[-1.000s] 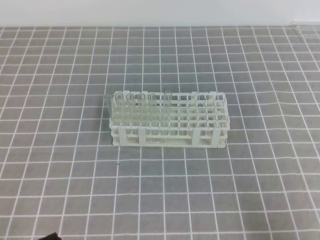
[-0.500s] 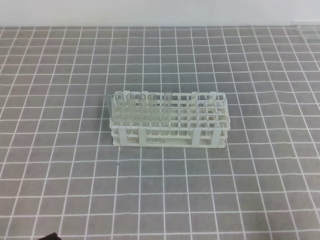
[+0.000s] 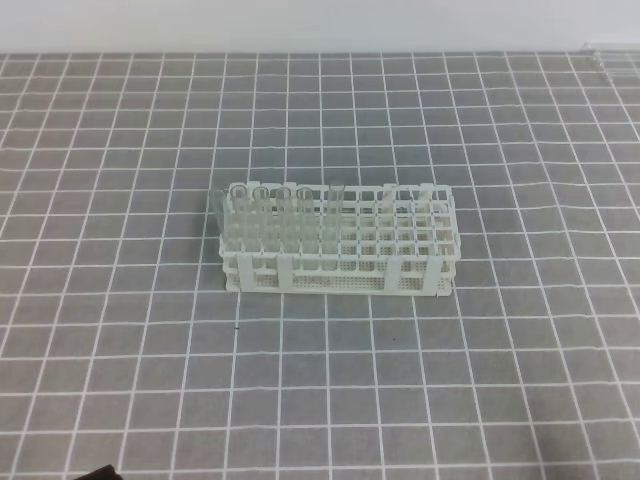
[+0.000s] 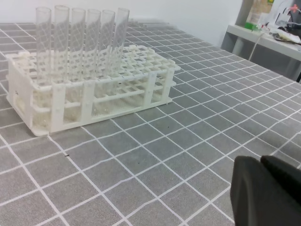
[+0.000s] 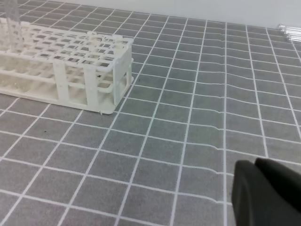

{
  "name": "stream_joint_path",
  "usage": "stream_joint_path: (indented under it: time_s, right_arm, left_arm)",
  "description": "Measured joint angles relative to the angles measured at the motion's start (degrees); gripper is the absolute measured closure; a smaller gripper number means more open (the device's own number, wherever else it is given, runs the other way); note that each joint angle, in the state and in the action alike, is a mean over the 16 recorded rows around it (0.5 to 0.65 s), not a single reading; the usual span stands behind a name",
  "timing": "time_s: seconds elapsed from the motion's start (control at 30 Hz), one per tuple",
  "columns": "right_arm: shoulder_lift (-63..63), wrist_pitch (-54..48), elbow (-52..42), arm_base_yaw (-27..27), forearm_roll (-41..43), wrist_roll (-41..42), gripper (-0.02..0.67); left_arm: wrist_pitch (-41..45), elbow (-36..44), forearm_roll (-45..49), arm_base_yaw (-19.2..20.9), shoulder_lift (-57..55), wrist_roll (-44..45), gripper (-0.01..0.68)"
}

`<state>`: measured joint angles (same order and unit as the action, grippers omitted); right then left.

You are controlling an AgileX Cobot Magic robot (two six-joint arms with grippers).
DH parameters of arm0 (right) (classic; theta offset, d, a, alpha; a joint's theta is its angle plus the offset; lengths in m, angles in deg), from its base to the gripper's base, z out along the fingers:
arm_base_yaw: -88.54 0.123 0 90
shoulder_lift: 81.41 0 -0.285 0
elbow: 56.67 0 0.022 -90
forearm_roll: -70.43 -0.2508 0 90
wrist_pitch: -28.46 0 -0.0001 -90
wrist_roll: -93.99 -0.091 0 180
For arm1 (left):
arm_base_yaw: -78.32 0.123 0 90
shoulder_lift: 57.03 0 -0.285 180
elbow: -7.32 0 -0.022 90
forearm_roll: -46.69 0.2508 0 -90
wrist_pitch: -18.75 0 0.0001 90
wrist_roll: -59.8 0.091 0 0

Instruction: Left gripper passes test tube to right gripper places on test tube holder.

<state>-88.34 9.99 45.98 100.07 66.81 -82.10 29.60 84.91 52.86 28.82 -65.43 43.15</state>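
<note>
The white test tube holder [image 3: 340,245] stands in the middle of the gridded mat. Several clear test tubes [image 3: 270,212] stand upright in its left end; the right part of the grid holds none. In the left wrist view the holder [image 4: 94,89] and its tubes [image 4: 80,37] are at the upper left, well ahead of my left gripper [image 4: 260,161], whose black fingers are shut with nothing between them. My right gripper [image 5: 255,163] is also shut and empty, low over the mat and well to the right of the holder [image 5: 70,56]. Neither gripper holds a test tube.
A few clear tubes [image 5: 289,30] lie at the mat's far right back corner, also visible in the high view [image 3: 608,58]. A black corner of the left arm [image 3: 100,472] shows at the bottom edge. A side bench [image 4: 263,40] stands beyond the mat.
</note>
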Motion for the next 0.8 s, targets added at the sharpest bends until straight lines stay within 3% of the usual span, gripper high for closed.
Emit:
stream_joint_path:
  time_s: [0.57, 0.8]
  right_arm:
    - [0.0, 0.0, 0.0, 0.0, -0.1, -0.2, 0.662]
    - [0.0, 0.0, 0.0, 0.0, -0.1, -0.2, 0.662]
  left_arm:
    - [-0.4, 0.0, 2.3, 0.2, -0.1, 0.1, 0.673]
    - [-2.8, 0.1, 4.8, 5.4, -0.1, 0.2, 0.673]
